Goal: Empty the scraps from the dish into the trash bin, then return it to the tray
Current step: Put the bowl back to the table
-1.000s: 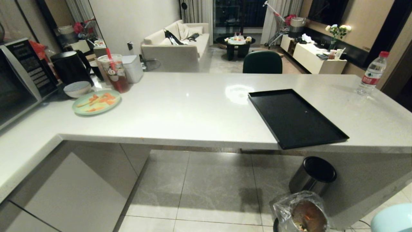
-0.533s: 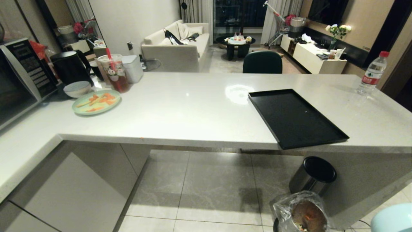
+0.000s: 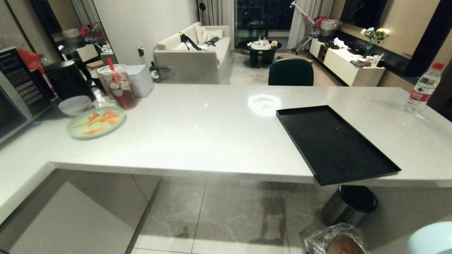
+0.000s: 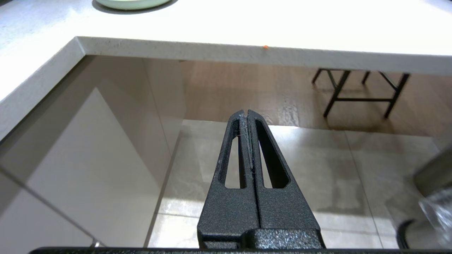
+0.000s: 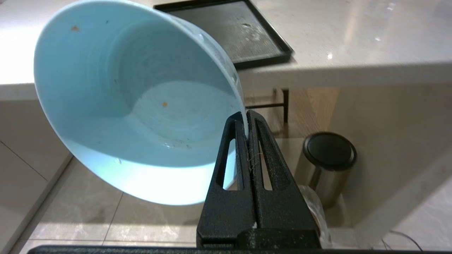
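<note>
The dish (image 5: pixel 141 106), a light-blue bowl, hangs tilted on its side with my right gripper (image 5: pixel 246 117) shut on its rim. Inside it are only a few tiny orange specks; the scraps are out of view. In the head view the dish (image 3: pixel 430 240) peeks in at the bottom right corner. The trash bin (image 3: pixel 335 243), lined with crinkled clear plastic, stands on the floor just left of it, cut off by the picture's edge. The black tray (image 3: pixel 332 141) lies bare on the counter's right part, one corner over the edge. My left gripper (image 4: pixel 246 113) is shut and holds nothing, above counter height in front of the counter edge.
A steel bin with a black lid (image 3: pixel 349 208) stands under the counter behind the trash bin. At the counter's far left sit a green plate with orange slices (image 3: pixel 96 121), a grey-white bowl (image 3: pixel 75 105), a drink cup (image 3: pixel 116 86) and a microwave (image 3: pixel 14 98). A water bottle (image 3: pixel 423 88) stands far right.
The whole head view has shifted: counter and tray sit lower and larger, and the trash bin has slid to the bottom edge, so the camera moved. My grippers moved too, the right one with the dish; nothing else moved.
</note>
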